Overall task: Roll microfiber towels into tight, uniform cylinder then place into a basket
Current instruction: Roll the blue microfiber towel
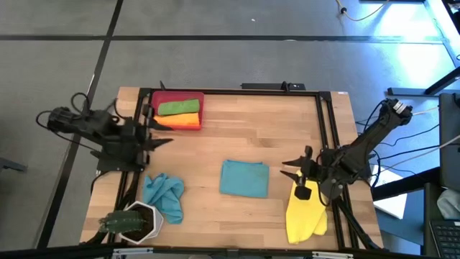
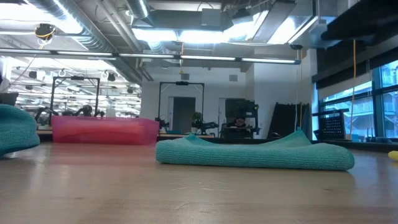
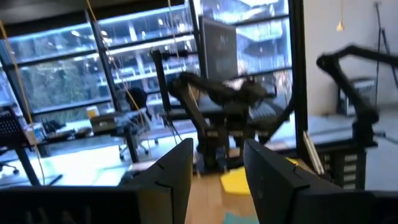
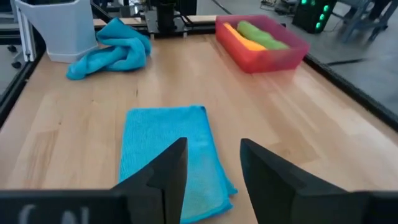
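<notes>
Two rolled towels, green [image 1: 177, 108] and orange [image 1: 180, 121], are judged already placed in the shallow red plastic basket [image 1: 177, 95] at eleven o'clock on the worktop [image 1: 244, 137], so rolling of the flat folded teal-blue microfiber towel [image 1: 244, 178] at centre is judged next, calling for the empty, parted right hand [image 1: 292, 173] at its three o'clock to be lowered onto an edge, while the left hand [image 1: 159, 133], also parted and empty, waits at nine o'clock.

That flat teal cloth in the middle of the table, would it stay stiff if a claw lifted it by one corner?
Probably not. The flat teal microfibre cloth lies soft and slightly rumpled at its edges, so it would likely droop. The crumpled teal cloth beside the white plant pot holds loose folds, which suggests floppy fabric. It looks thin, so probably light, and it might slide when pushed.
</notes>
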`<state>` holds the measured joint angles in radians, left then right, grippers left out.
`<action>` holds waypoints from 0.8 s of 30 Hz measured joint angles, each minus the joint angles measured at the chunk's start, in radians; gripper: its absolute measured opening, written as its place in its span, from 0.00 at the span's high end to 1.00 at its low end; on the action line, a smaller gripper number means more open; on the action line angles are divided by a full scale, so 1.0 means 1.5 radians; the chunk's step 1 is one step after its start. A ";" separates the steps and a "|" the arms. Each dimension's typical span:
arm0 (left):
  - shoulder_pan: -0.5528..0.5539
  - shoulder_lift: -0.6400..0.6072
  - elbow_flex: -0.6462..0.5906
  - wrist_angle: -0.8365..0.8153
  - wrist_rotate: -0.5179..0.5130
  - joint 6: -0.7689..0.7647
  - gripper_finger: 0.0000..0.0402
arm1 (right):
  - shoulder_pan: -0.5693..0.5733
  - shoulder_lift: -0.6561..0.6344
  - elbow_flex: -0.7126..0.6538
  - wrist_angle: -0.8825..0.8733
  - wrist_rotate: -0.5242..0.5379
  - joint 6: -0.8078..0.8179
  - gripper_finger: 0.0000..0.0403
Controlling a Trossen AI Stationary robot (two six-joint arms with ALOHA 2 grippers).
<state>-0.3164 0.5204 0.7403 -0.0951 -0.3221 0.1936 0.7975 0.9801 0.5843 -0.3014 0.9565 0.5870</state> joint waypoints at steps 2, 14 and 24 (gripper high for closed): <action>0.000 -0.022 0.000 0.000 0.000 0.000 0.67 | 0.000 0.001 -0.014 0.005 -0.001 0.007 0.63; 0.000 -0.083 0.000 0.000 -0.001 0.000 0.67 | -0.002 0.012 -0.031 0.100 0.000 -0.032 0.63; 0.000 -0.083 0.000 0.000 -0.001 0.000 0.67 | -0.005 0.077 -0.031 0.151 -0.005 -0.063 0.63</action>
<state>-0.3164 0.3965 0.7399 -0.0948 -0.3229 0.1932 0.7906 1.0954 0.5373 -0.0754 0.9492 0.4932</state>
